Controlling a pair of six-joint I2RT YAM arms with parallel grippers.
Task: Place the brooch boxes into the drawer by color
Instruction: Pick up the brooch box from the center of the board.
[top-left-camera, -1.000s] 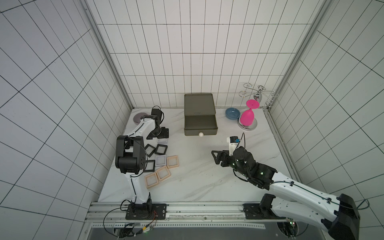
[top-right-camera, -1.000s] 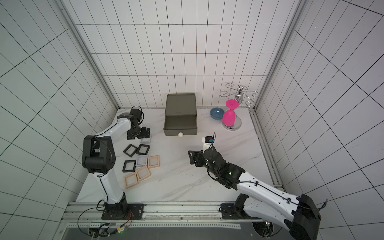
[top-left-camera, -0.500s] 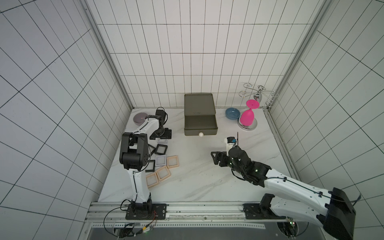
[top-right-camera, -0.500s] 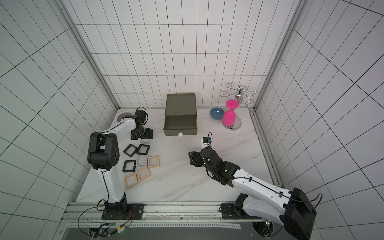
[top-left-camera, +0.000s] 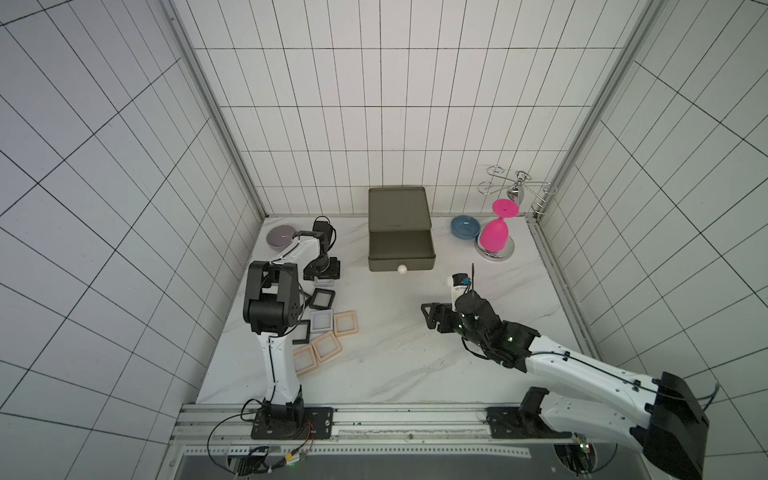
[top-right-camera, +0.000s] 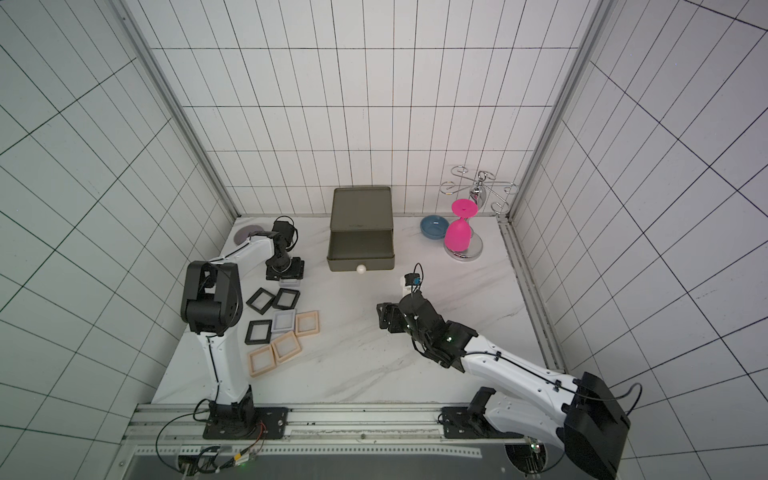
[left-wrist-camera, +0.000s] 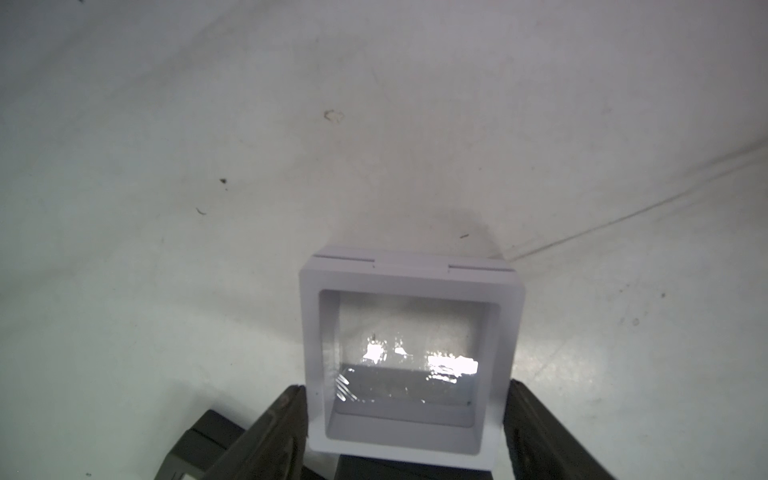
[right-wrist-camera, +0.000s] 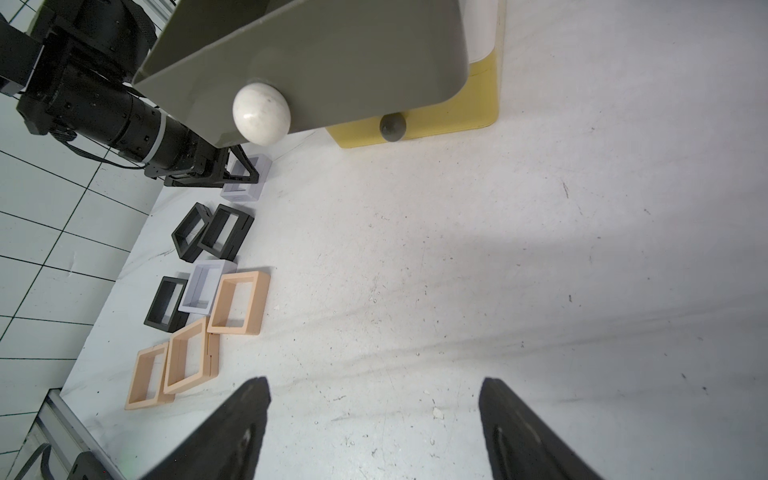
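Note:
My left gripper (left-wrist-camera: 404, 386) reaches down at the back left of the table, shut on a white brooch box (left-wrist-camera: 409, 276) that lies flat, one finger against each side. Both top views show this gripper (top-left-camera: 323, 275) (top-right-camera: 286, 275) over that box (top-right-camera: 289, 283). Nearer the front lie three black boxes (top-right-camera: 260, 300), one more white box (top-right-camera: 284, 321) and three peach boxes (top-right-camera: 308, 323). The drawer (top-left-camera: 398, 208) stands at the back centre, its olive top tier (top-left-camera: 401, 249) pulled out. My right gripper (top-left-camera: 428, 318) (right-wrist-camera: 372, 380) hovers open and empty right of centre, facing the drawer.
A grey bowl (top-left-camera: 281, 237) sits in the back left corner. A blue bowl (top-left-camera: 465, 226), a pink goblet (top-left-camera: 496, 232) and a chrome rack (top-left-camera: 516, 189) stand at the back right. A small white camera mount sits on my right wrist.
My left gripper's jaws have come in against the sides of the white brooch box. The right gripper has hardly moved.

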